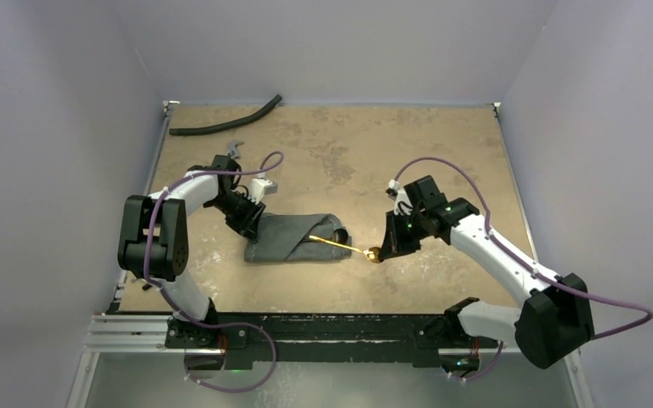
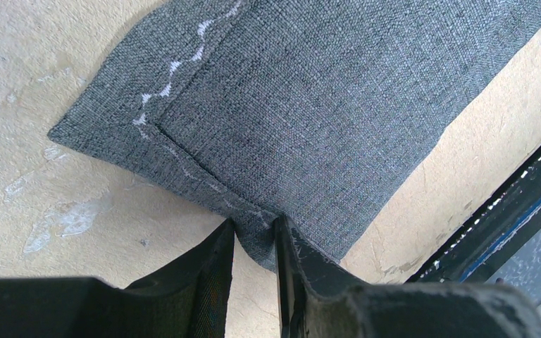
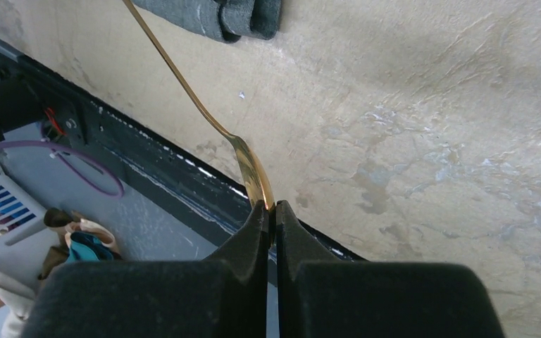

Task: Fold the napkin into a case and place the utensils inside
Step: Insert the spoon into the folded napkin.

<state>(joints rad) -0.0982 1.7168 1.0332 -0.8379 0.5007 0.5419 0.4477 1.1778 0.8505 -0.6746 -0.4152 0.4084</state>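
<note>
On the counter (image 1: 349, 153), your left jaws pinch the folded napkin (image 1: 293, 238) by its corner; right jaws pinch the gold spoon (image 1: 340, 244), seemingly mid-insertion.

Napkin (image 1: 293, 238): mid-grey cloth with a fine cross-hatched weave. The hem carries a pale straight stitch line and a white zigzag stitch. Gold utensil (image 1: 344, 246): shiny gold along its handle and end, with a bright glint near the jaws. Counter (image 1: 349, 161): tan, mottled with darker brown blotches and whitish scuffs. Hose (image 1: 221, 126): matt black. Left arm (image 1: 183, 200) and right arm (image 1: 493, 246): white links, black joints and housings. The jaws of both are black. Cables (image 1: 429, 159): purple. Rail (image 1: 332, 327) at the near edge: black. Walls (image 1: 68, 127): plain pale lilac-grey.
</note>
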